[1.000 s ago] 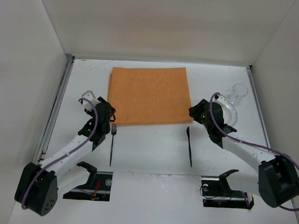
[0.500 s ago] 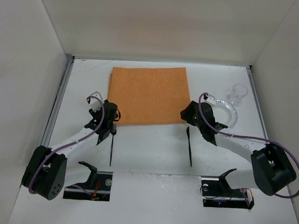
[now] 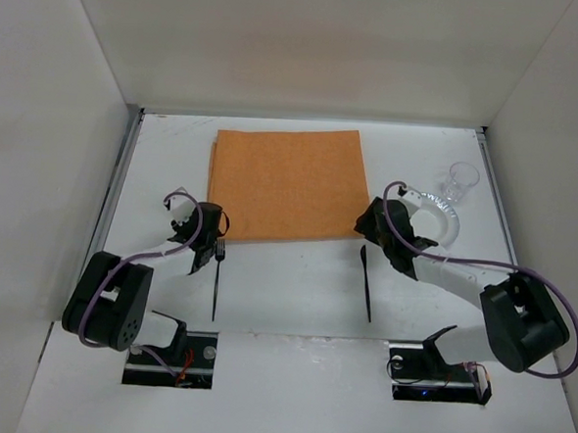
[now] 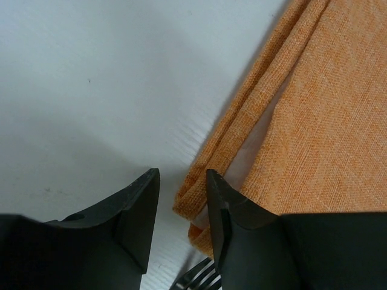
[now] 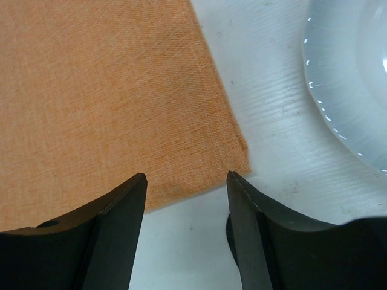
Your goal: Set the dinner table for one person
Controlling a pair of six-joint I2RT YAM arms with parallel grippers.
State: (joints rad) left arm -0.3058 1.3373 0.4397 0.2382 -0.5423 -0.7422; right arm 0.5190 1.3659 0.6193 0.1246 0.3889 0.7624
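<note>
Orange woven cloth mat (image 3: pixel 286 182), soft and limp, best pinched at corners, lies mid-frame on the rigid white matte tabletop (image 3: pixel 295 276); left hand (image 4: pixel 181 181) narrowly parted at its lower-left corner, right hand (image 5: pixel 186 181) wider at lower-right.

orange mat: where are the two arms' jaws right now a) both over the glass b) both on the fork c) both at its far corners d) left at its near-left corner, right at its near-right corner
d: in the left wrist view the left jaws straddle the folded near-left corner of the orange mat, and in the right wrist view the right jaws frame its near-right corner, beside the plate.
</note>
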